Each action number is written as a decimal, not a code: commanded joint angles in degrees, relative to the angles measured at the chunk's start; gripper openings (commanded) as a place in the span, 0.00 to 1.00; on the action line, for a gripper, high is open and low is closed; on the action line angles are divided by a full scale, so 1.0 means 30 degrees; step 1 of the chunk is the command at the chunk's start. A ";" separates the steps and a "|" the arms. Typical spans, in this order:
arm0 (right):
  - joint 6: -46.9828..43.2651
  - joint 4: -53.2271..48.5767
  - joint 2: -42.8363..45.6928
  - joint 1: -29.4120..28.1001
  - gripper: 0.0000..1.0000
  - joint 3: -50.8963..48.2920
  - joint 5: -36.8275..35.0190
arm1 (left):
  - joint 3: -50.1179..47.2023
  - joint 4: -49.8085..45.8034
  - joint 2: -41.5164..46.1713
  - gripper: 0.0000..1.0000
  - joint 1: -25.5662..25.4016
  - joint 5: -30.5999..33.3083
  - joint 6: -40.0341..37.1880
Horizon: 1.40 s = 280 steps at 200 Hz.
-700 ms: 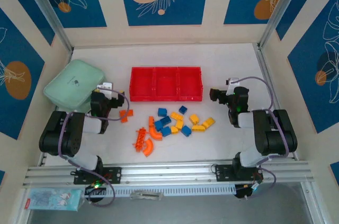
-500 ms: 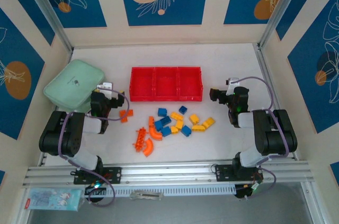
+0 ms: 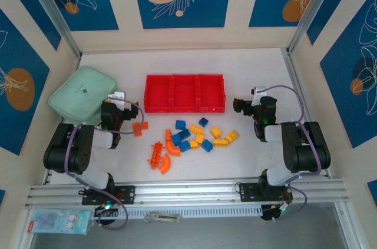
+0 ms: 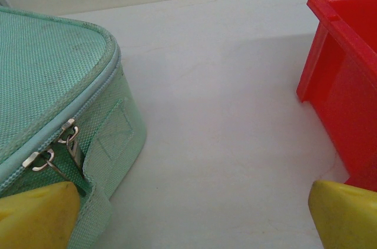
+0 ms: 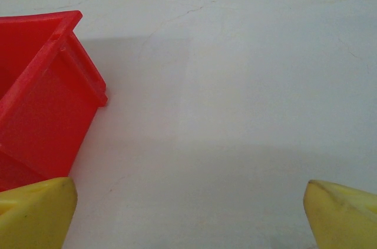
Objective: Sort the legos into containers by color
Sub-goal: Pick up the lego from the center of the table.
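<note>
The legos lie loose on the white table in front of the red tray: blue ones, yellow ones and orange ones, among them a curved piece. All three tray compartments look empty. My left gripper rests between the mint case and the tray's left end, left of the orange bricks. In the left wrist view this gripper stands open over bare table, its yellow fingertips far apart. My right gripper sits right of the tray; from its wrist it is open and empty.
A mint-green zippered case lies at the back left, close beside my left fingers. The tray's corner borders the left gripper's right side, and its other end lies left of the right gripper. Panelled walls enclose the table.
</note>
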<state>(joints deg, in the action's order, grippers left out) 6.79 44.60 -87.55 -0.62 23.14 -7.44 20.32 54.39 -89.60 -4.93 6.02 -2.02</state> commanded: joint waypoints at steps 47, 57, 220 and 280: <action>-0.0155 0.0729 0.0682 0.0090 0.99 -0.0093 0.0214 | -0.0092 0.0462 0.0380 0.99 0.0207 0.0033 0.0000; -0.0081 0.1109 0.1225 0.0090 0.99 -0.0539 -0.0037 | -0.0440 0.0717 0.0876 0.99 0.0182 -0.0071 -0.0037; 0.9000 -1.6080 0.9652 0.0731 0.99 0.3682 0.0811 | -0.0295 -1.1493 1.3564 0.99 0.0237 0.0139 0.7995; 0.8149 -2.1538 0.8940 -0.2319 0.99 0.6537 -0.0374 | 0.1373 -1.8227 1.5353 0.99 0.0207 -0.2342 0.9647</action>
<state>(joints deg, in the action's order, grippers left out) 31.35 -11.40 -60.36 -4.69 38.92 -7.86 21.02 10.52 -45.60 -4.89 3.84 22.92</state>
